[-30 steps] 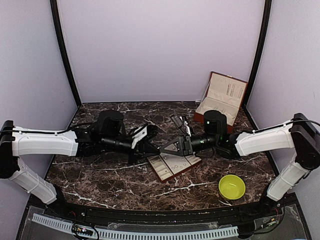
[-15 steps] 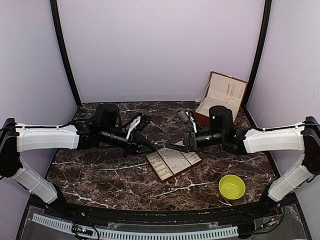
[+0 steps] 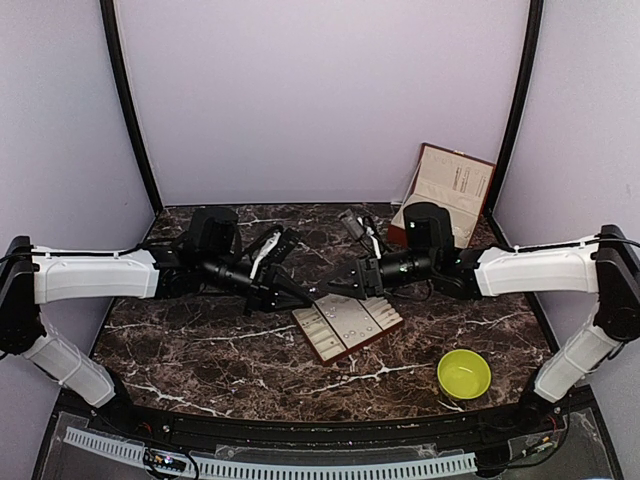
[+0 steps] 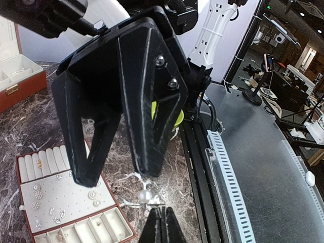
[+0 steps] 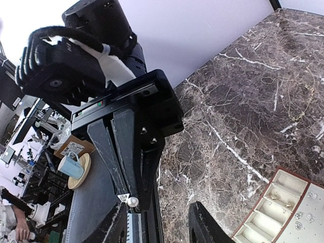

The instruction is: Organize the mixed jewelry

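Seen from above, the two claw tips nearly meet over the far edge of the reddish-brown tray with cream-lined compartments (image 3: pixel 318 345). Anything between them is too small to make out there. The tiny silvery studs (image 3: pixel 347 322) on the tray's centre panel are mere specks.

In the left wrist view the left claw (image 4: pixel 157 218) is cut off by the bottom edge. The right claw (image 4: pixel 117 174) fills mid-frame and hides most of the yellow-green bowl (image 4: pixel 178 119). The reddish-brown box with cream lining (image 4: pixel 15 76) is cropped at upper left. In the upper right of the right wrist view, what looks like a thin chain loop (image 5: pixel 265 79) lies on the dark marble tabletop (image 5: pixel 243 116), hard to trace.

The left claw is pinched fully together with a small round white bead (image 4: pixel 144 195) nipped at its very tips, in the lower middle of the frame just right of the tray's corner. The right claw stands partly spread and holds nothing. One of its black fingers (image 4: pixel 147 101) ends just beside the bead.
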`<state>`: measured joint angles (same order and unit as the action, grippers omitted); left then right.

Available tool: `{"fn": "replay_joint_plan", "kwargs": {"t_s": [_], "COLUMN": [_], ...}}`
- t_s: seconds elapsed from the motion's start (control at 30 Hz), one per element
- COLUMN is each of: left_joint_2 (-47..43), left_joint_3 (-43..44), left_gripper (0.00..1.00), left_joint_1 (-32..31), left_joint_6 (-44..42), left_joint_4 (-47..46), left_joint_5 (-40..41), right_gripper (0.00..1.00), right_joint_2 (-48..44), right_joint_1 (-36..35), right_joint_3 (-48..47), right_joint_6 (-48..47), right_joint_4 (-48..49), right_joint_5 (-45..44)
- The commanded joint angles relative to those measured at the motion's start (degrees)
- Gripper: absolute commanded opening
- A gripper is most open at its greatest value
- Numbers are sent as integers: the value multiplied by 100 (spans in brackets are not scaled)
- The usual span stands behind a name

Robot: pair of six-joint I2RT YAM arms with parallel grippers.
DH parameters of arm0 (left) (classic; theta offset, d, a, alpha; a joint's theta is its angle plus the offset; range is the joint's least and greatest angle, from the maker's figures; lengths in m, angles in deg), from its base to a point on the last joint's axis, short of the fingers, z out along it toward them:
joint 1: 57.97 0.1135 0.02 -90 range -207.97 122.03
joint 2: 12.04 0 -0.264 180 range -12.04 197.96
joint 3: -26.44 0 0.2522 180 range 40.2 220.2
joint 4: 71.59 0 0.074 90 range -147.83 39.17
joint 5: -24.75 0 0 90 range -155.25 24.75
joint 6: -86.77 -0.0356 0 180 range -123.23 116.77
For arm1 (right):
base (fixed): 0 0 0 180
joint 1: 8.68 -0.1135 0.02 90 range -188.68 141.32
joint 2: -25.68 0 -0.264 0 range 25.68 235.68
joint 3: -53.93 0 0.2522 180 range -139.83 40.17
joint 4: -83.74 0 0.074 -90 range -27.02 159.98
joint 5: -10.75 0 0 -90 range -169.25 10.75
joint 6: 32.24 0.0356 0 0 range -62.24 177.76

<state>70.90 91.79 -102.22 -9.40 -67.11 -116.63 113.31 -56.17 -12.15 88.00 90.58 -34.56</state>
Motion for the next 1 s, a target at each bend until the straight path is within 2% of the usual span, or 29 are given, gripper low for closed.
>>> {"fn": "replay_joint_plan", "kwargs": {"t_s": [0.0,0.37,0.97], "left_joint_2": [-14,-20,1], "left_joint_3": [-91,-102,-112], "left_gripper": [0,0,0], "left_joint_1": [0,0,2], "left_joint_6": [36,-14,-33], "left_joint_4": [-195,-153,-127], "left_joint_5": [-241,-195,-153], "right_gripper": [43,33,23], "right_joint_2": [175,315,343], "right_joint_1": [-115,-182,-182], "right_joint_3": [-283,-387,-392], "right_joint_6": [-136,-32,52], "right_joint_4": [35,92,231], "right_joint_5": [272,425,585]}}
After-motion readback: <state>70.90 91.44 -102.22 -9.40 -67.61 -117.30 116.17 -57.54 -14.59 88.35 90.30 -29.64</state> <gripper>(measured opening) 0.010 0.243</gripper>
